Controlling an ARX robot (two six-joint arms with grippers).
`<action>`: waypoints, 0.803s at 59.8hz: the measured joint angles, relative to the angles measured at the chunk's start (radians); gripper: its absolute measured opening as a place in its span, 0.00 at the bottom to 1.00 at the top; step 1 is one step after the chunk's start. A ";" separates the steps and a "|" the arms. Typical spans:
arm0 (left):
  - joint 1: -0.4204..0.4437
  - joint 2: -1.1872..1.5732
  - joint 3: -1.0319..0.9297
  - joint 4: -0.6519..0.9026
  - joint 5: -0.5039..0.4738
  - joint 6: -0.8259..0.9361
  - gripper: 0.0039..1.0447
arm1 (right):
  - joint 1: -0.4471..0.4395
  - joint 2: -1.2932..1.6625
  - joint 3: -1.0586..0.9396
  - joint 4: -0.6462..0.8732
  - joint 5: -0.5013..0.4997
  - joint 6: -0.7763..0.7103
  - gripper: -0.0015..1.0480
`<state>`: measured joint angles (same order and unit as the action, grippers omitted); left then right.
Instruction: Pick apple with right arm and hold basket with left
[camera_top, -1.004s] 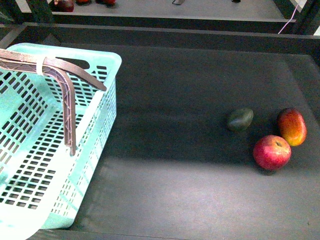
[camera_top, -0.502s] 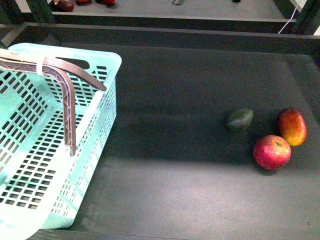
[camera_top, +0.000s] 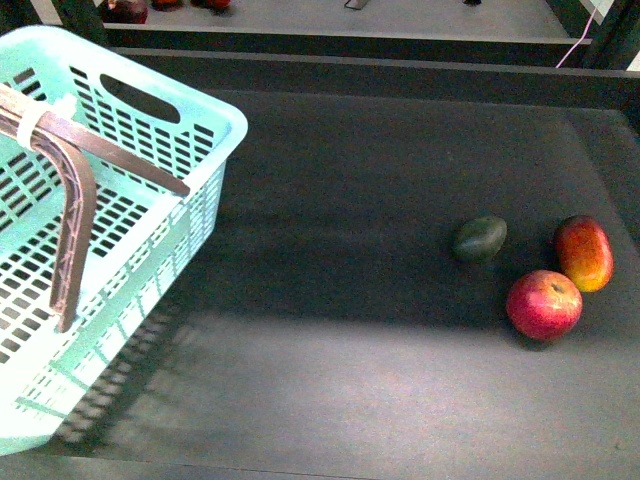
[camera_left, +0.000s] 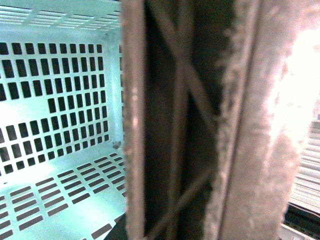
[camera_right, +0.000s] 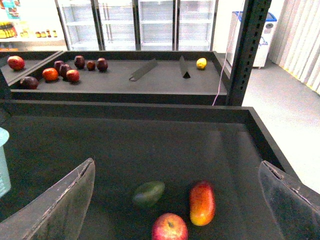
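While my right end effector (camera_right: 176, 167) hangs wide open over the desk (camera_right: 125, 150), the apple (camera_right: 170, 227) lies nearest, ahead between its fingers, uncovered. Just beyond sit a dark green fruit (camera_right: 148, 194) and a mango (camera_right: 202, 202). The basket (camera_top: 215, 120) stands well apart leftward. Its handle (camera_left: 185, 125) fills my left wrist view, and my left end effector is out of sight.
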<state>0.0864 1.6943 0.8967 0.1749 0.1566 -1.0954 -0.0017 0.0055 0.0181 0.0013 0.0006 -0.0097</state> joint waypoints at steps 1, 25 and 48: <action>-0.002 -0.008 0.000 -0.002 0.000 0.008 0.14 | 0.000 0.000 0.000 0.000 0.000 0.000 0.92; -0.092 -0.173 0.001 -0.066 0.030 0.073 0.13 | 0.000 0.000 0.000 0.000 0.000 0.000 0.92; -0.351 -0.225 0.054 -0.166 0.095 0.158 0.13 | 0.000 0.000 0.000 0.000 0.000 0.000 0.92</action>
<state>-0.2646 1.4693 0.9508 0.0086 0.2512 -0.9371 -0.0017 0.0055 0.0181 0.0013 0.0006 -0.0097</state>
